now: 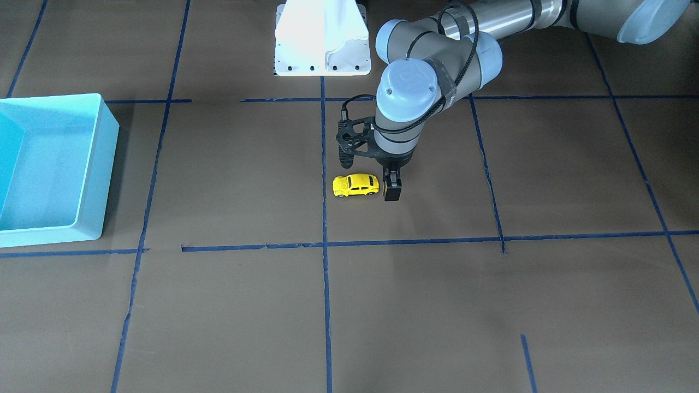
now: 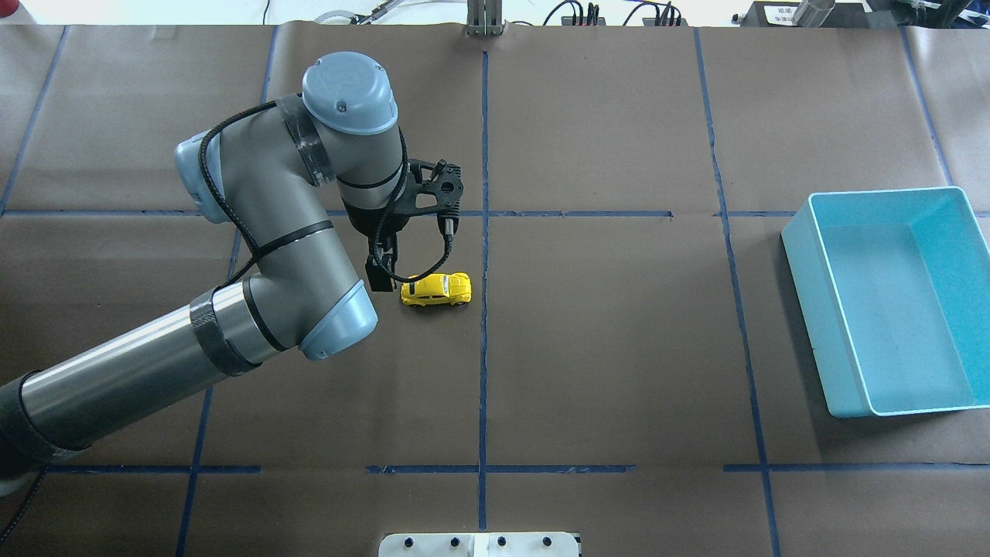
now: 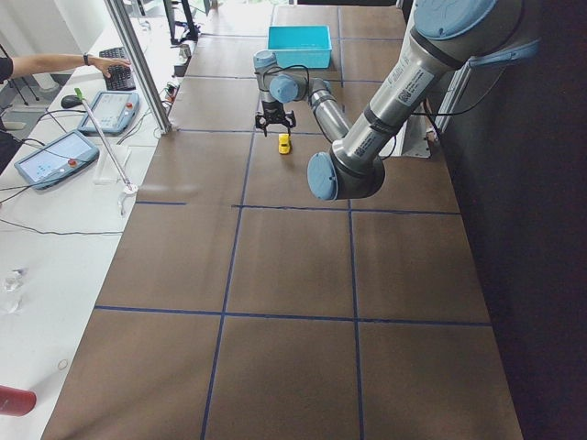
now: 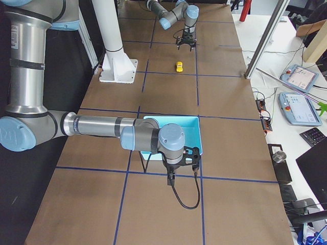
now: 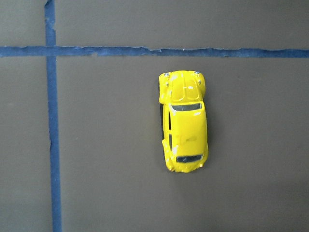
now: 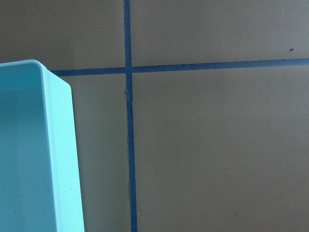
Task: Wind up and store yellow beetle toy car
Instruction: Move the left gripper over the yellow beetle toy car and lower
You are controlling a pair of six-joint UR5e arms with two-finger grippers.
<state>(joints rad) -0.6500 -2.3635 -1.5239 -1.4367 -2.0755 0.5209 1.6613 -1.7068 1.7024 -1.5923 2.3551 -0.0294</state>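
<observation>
The yellow beetle toy car (image 1: 356, 185) stands on its wheels on the brown table, beside a blue tape line. It also shows in the overhead view (image 2: 437, 289) and fills the middle of the left wrist view (image 5: 184, 121). My left gripper (image 1: 392, 191) points straight down, its tip above the table just beside one end of the car, and holds nothing. Its fingers show as one narrow black block, though open; it also appears in the overhead view (image 2: 379, 277). My right gripper (image 4: 171, 178) hangs by the bin's corner; I cannot tell if it is open or shut.
A light blue bin (image 2: 889, 302) stands open and empty on the robot's right side, also seen in the front-facing view (image 1: 49, 169) and at the left edge of the right wrist view (image 6: 34, 154). A white robot base (image 1: 322, 38) stands at the table's edge.
</observation>
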